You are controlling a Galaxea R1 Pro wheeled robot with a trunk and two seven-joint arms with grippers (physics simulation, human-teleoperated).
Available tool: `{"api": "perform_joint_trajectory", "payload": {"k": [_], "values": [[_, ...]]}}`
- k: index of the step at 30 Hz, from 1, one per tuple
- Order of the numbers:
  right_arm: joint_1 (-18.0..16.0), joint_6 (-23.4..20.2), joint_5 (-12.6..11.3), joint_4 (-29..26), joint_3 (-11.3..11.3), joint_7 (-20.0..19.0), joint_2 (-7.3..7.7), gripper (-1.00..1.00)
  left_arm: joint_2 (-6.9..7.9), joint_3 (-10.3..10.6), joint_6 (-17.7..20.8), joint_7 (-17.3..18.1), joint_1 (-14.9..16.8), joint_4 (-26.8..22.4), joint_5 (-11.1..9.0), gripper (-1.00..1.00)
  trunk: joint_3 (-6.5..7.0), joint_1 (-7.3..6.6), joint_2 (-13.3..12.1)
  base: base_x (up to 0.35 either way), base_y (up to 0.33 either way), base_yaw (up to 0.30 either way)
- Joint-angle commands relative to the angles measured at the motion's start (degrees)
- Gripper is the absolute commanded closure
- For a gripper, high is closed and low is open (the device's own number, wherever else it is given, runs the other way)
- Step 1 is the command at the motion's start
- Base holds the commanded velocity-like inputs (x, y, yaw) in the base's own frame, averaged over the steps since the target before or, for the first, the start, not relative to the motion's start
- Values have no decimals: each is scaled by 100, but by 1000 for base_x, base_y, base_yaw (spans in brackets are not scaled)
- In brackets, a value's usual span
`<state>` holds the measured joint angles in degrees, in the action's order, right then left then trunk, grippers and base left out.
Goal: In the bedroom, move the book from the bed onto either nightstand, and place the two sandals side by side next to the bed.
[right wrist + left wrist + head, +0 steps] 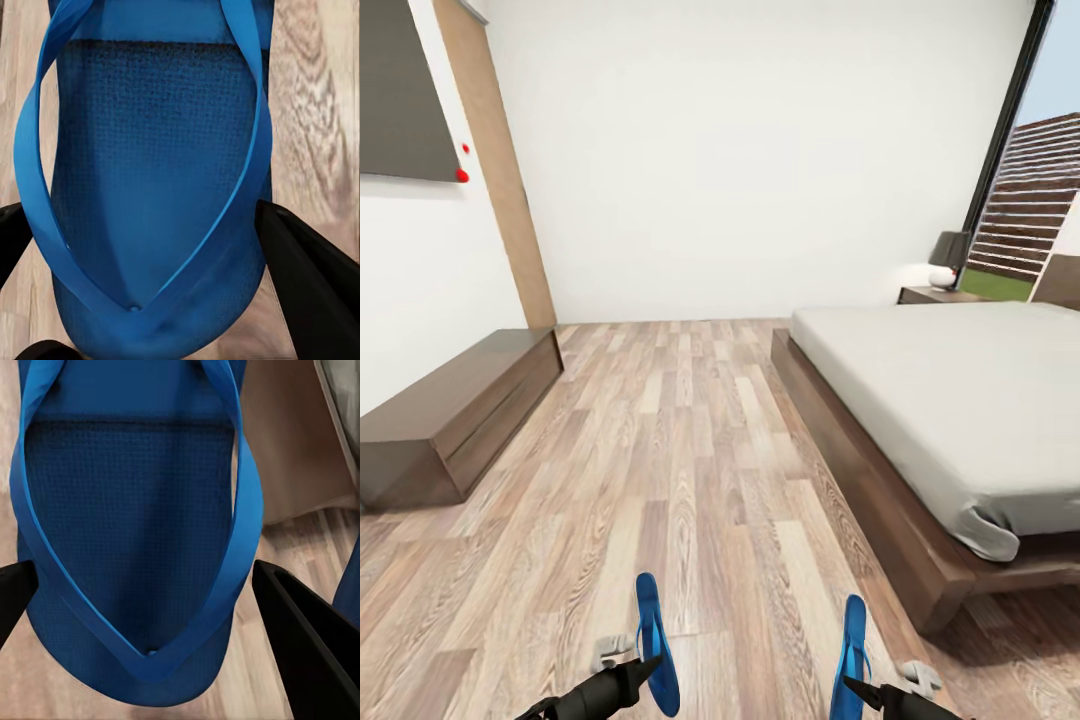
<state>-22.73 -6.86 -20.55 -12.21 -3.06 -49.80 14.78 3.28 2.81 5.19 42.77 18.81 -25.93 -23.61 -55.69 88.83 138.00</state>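
Blue sandals, one clamped in each hand: left sandal [656, 640] in my left fingers [296, 649], right sandal [852, 655] in my right fingers [307, 281], carried over the floor [690, 450] toward the bed [950, 400].

Open plank floor [680, 450] runs ahead between the bench [450, 410] and the bed [960, 420].
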Motion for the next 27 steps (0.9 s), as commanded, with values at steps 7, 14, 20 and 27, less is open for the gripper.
{"api": "perform_joint_trajectory", "payload": {"k": [7, 14, 20, 27], "values": [[-4, -61, -20, -1, -36, -27, -2, 100, 6, 27, 52, 4, 0, -9, -64, 100, -5, -1, 2, 0, 0, -300], [-4, -61, -20, -1, -36, -29, -2, 100, 8, 27, 52, 4, 0, -9, -64, 100, -5, -1, 2, 0, 0, -300], [-4, -61, -20, -1, -36, -26, -2, 100, 7, 19, 52, 4, 0, -9, -64, 100, -5, -1, 2, 0, 0, -300], [-4, -61, -26, -1, -36, -26, -2, 100, 6, 25, 52, 4, 0, -9, -64, 100, -5, -1, 2, 0, 0, -300]]}}
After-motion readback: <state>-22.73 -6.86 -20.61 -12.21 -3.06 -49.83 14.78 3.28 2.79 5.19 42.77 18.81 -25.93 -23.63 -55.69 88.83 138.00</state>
